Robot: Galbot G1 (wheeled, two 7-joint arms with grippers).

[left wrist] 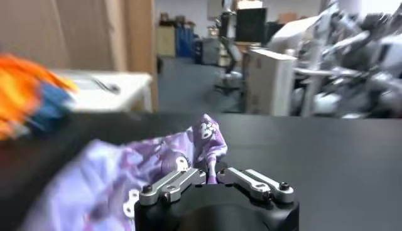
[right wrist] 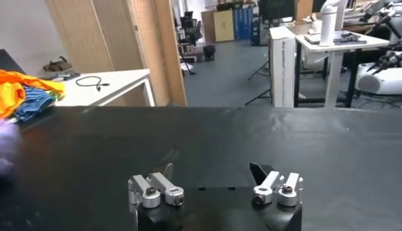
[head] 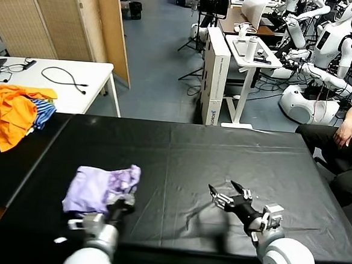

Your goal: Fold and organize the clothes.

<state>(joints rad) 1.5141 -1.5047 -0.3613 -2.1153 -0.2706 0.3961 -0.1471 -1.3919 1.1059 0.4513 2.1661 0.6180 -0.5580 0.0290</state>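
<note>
The pale lavender T-shirt (head: 98, 187) lies bunched on the black table (head: 181, 150) at the front left, its purple print showing along the right side. My left gripper (head: 125, 199) is at the shirt's near right edge, shut on a fold of the fabric. In the left wrist view the cloth (left wrist: 157, 157) rises in a peak between the closed jaws of the left gripper (left wrist: 212, 178). My right gripper (head: 228, 193) hovers open over bare table at the front right, well away from the shirt, nothing between its fingers (right wrist: 164, 176).
A heap of orange and blue-striped garments (head: 15, 112) sits at the table's far left edge. Beyond it stands a white table with cables (head: 65, 76). A seated person (head: 345, 135) is at the right. Other robots and desks fill the background.
</note>
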